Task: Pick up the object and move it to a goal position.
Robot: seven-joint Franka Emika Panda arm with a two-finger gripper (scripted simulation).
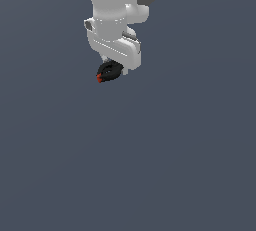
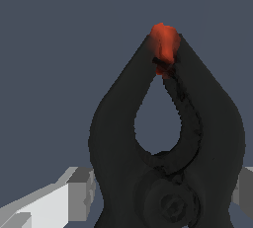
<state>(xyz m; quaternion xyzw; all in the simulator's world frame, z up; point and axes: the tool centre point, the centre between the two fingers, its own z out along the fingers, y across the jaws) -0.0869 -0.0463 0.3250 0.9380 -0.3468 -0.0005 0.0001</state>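
Observation:
The black spring clamp (image 1: 109,71) with a red-orange tip hangs just under my white gripper (image 1: 116,66), near the top of the exterior view. In the wrist view the clamp (image 2: 207,133) fills most of the picture, its red tip pointing away from the camera. My gripper (image 2: 163,192) is shut on the clamp, with grey fingers (image 2: 79,192) showing on either side of it. The clamp looks to be held off the flat grey surface (image 1: 150,165).

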